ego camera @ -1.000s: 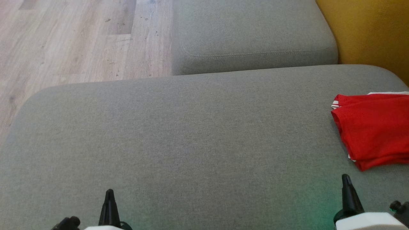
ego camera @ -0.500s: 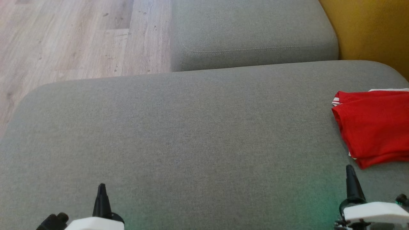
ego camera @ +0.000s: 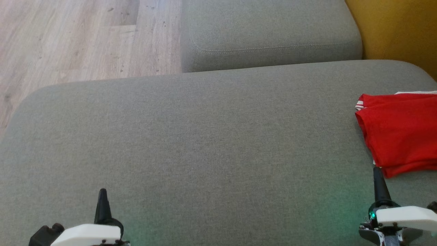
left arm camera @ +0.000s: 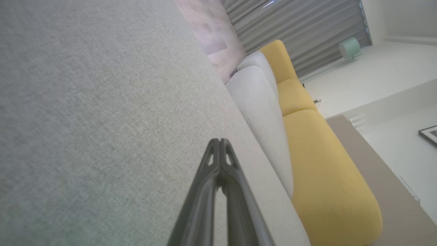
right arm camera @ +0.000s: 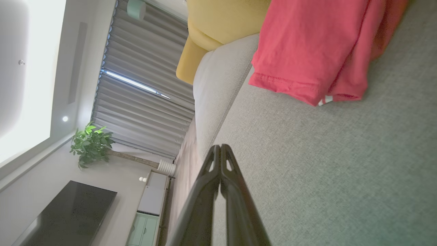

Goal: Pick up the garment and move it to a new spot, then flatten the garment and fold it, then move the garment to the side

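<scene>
The garment, red with white trim, is seen lying folded at the right edge of the grey cushion, near the yellow sofa. Over the last second it is not moved on the cushion. It is shifted up the head view together with the farther cushion and the floor, so a camera move is read, not a move of the cloth.

Both arms are brought forward meanwhile. The left jaws are raised further into the lower left of the head view, well apart from the garment. The right jaws are carried up until their tip is placed just short of the garment's near corner, and no contact is shown. Both pairs of jaws are pressed shut and nothing is held, which is borne out in each wrist view.

With the garment already folded and set to the side, the task is judged to be at or near its end. The arm movement is taken as settling rather than a fresh grasp, though that cannot be told for certain.
</scene>
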You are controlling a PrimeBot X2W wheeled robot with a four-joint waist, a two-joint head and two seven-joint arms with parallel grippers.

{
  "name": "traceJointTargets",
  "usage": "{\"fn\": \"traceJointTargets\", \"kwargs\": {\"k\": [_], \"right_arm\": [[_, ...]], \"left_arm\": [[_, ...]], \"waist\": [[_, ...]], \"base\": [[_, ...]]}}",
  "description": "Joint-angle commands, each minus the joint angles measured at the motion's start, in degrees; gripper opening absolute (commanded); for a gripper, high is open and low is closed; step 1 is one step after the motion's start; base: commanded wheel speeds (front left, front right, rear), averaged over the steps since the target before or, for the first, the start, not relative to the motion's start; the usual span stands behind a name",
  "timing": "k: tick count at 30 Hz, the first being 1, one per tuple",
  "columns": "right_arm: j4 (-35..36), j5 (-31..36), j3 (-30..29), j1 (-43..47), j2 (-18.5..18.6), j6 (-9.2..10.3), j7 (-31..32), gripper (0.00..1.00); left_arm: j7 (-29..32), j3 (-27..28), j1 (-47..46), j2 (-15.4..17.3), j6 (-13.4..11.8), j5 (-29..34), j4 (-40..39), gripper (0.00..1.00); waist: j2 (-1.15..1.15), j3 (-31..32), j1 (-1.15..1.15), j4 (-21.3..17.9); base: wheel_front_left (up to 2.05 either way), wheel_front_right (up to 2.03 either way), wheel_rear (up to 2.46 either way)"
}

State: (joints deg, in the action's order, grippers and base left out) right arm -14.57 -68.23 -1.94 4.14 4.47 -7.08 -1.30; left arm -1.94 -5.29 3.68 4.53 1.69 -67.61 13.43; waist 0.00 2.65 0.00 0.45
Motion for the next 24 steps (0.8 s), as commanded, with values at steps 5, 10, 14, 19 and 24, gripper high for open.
{"fn": "traceJointTargets", "kwargs": {"k": [5, 10, 14, 19, 24], "right_arm": [[1.6, -4.8, 0.0, -4.1, 0.3, -0.31, 1.2, 0.0], [1.4, -7.4, -0.4, -4.9, 0.2, -0.32, 1.9, 0.0], [1.3, -10.0, -0.7, -5.6, 0.1, -0.33, 2.6, 0.0], [1.2, -13.3, -1.2, -6.6, 0.0, -0.35, 3.4, 0.0], [1.0, -16.5, -1.7, -7.6, -0.1, -0.36, 4.3, 0.0]], "left_arm": [[1.2, 3.1, -4.2, 0.4, 1.4, -4.9, -1.2, 0.0], [1.9, 3.9, -4.9, 0.3, 1.9, -7.6, -0.9, 0.0], [2.6, 4.7, -5.6, 0.3, 2.5, -10.4, -0.7, 0.0], [3.4, 5.7, -6.5, 0.2, 3.2, -13.8, -0.5, 0.0], [4.3, 6.8, -7.3, 0.1, 3.9, -17.2, -0.2, 0.0]], "waist": [[0.0, -0.5, 0.0, -0.1], [0.0, -0.8, 0.0, -0.1], [0.0, -1.1, 0.0, -0.2], [0.0, -1.4, 0.0, -0.2], [0.0, -1.8, 0.0, -0.3]], "base": [[0.0, 0.0, 0.0], [0.0, 0.0, 0.0], [0.0, 0.0, 0.0], [0.0, 0.0, 0.0], [0.0, 0.0, 0.0]]}}
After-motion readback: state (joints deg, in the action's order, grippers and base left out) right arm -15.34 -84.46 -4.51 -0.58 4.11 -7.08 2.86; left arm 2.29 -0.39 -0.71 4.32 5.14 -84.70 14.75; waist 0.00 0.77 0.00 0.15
